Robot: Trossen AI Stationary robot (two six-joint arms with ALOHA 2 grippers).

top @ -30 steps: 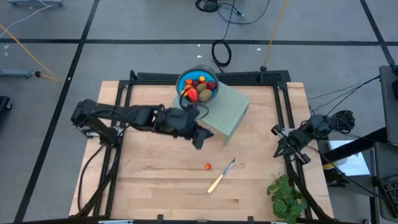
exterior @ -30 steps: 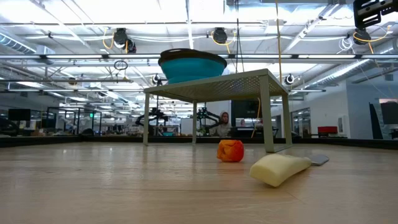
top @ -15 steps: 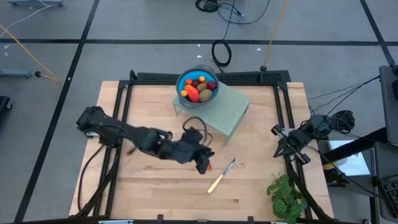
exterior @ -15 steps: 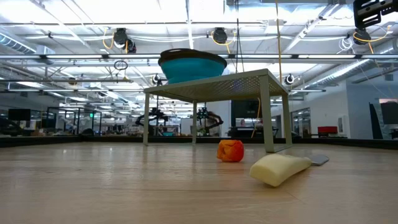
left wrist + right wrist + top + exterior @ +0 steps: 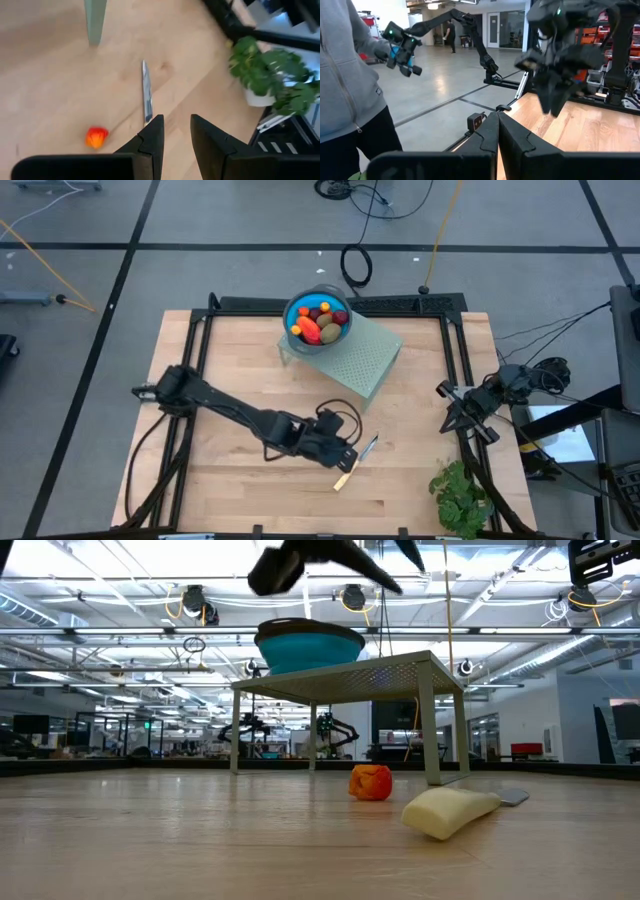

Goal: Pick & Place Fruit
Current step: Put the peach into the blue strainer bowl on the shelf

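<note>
Two black jointed arms, looped black cable by left gripper (image 5: 343,457), angular matte-black fingers (image 5: 152,142)

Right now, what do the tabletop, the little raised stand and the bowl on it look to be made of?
Tabletop: pale wood, matte, with plank seams and grain showing. Raised stand: pale green perforated sheet on thin legs, probably painted metal, possibly plastic. Bowl: teal, smooth with a soft sheen and a dark rim, likely plastic or silicone; it cannot be told which. It holds the fruit.
</note>
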